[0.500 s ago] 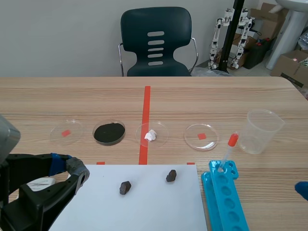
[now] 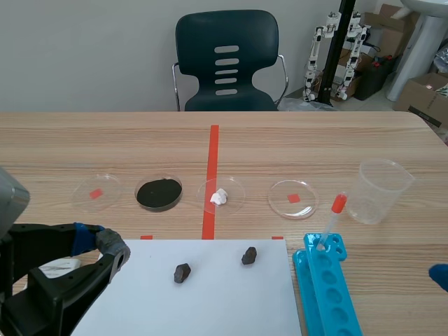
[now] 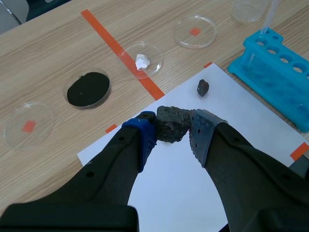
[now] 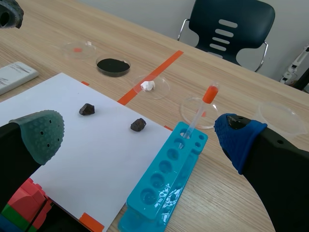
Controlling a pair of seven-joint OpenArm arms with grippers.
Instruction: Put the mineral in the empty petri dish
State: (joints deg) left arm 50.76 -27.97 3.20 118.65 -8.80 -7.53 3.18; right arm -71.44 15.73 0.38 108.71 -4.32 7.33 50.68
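1. Left wrist view: clamping the dark mineral (image 3: 169, 121) in the left pincer (image 3: 172, 129), clear of the counter (image 3: 48, 58), for carrying.
2. Holding the right pincer (image 4: 140, 137) spread wide, idle.
3. Needing the empty petri dish (image 3: 19, 116) next.

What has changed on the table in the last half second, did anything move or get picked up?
Nothing visibly changed. The left gripper, its jaws shut on a mineral, sits where it was at the edge of the white paper. The two loose minerals lie on the paper as before.
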